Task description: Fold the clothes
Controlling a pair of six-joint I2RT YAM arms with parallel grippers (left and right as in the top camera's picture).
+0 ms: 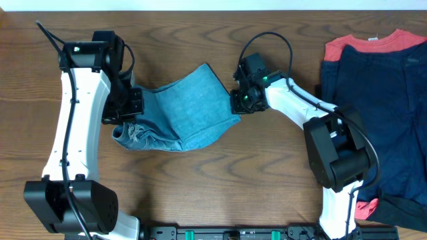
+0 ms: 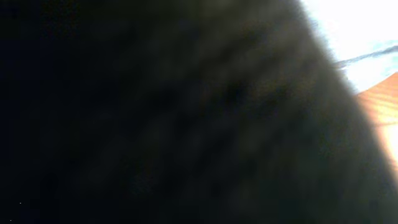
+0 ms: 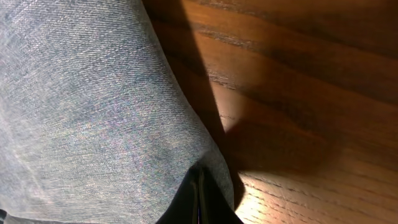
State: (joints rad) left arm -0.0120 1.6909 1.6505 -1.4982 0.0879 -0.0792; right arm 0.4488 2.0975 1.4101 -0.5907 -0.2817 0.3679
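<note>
Step in hand: a fold of the jeans (image 1: 183, 110), judged well along. The denim is folded into a broad, mostly smooth panel at mid-counter, spanned between the two sets of jaws. A frayed hem (image 1: 137, 135) is exposed at its lower left edge.

Left jaws: set at the left end of the panel and closed down narrow. Cloth is judged to be pinched there. The left wrist view is blocked by something dark and blurred close against the lens, so the grip cannot be confirmed from it.

Right jaws: closed tight at the right edge of the panel. In the right wrist view the denim is seen running down into the shut jaws, with bare wood beside it.

Next move, as judged: one held end is to be carried over the other, laid flat with edges matched, then released. The panel is mostly smooth, so little smoothing is likely to be needed, and the thick layers may slip or spring back.

Surface: a dark brown wood-grain counter (image 1: 220, 180), matte, with strong light and hard shadow noted in the right wrist view. At the right edge a navy garment (image 1: 373, 100) is laid over a red garment (image 1: 400, 35), well apart from the jeans. Nothing of the room beyond the counter is shown.
</note>
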